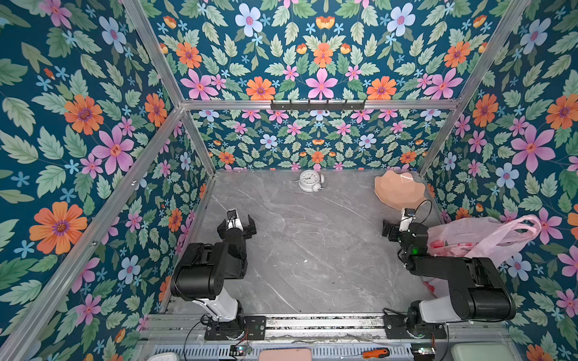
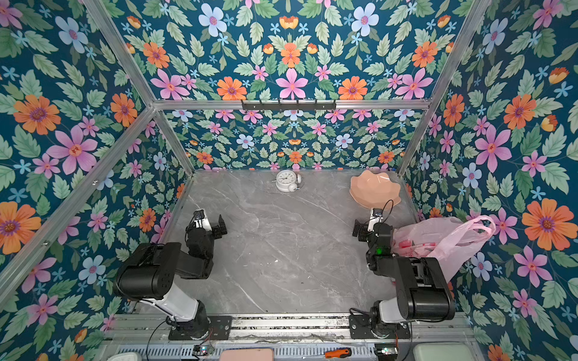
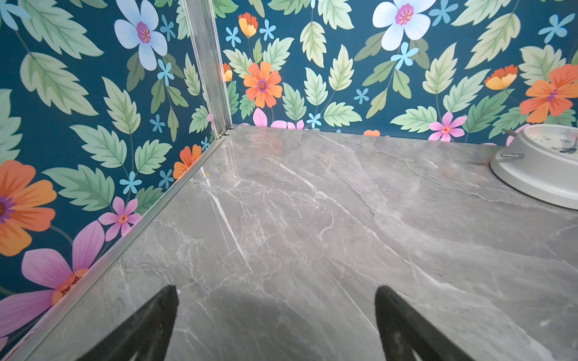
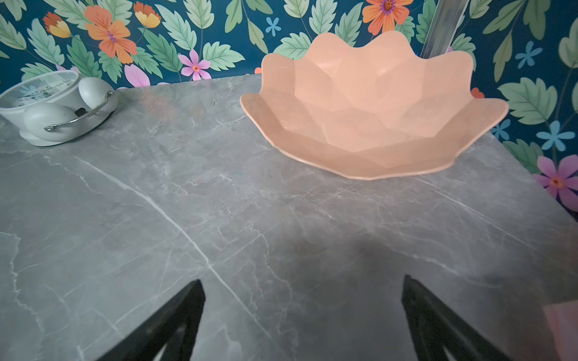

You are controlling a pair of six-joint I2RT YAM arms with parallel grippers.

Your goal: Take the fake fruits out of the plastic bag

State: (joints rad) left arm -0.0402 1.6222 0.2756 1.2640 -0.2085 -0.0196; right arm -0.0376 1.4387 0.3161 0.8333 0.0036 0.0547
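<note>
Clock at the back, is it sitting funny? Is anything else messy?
The white twin-bell alarm clock lies on its back, face up, on the grey marble-look table instead of standing. Nothing else looks spilled or broken.

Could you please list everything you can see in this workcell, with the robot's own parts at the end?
plastic bag: one, translucent pink, right edge of the table beside the right arm
fake fruits: none outside the bag; its contents cannot be made out
alarm clock: one, white, far edge, middle
scalloped dish: one, peach, far right corner, empty
table: one, grey marble
hook rack: one, black, back wall
screwdriver: one, orange handle, on the near rail, off the table
left gripper: black, open, holding nothing, near left
right gripper: black, open, holding nothing, facing the dish
</note>
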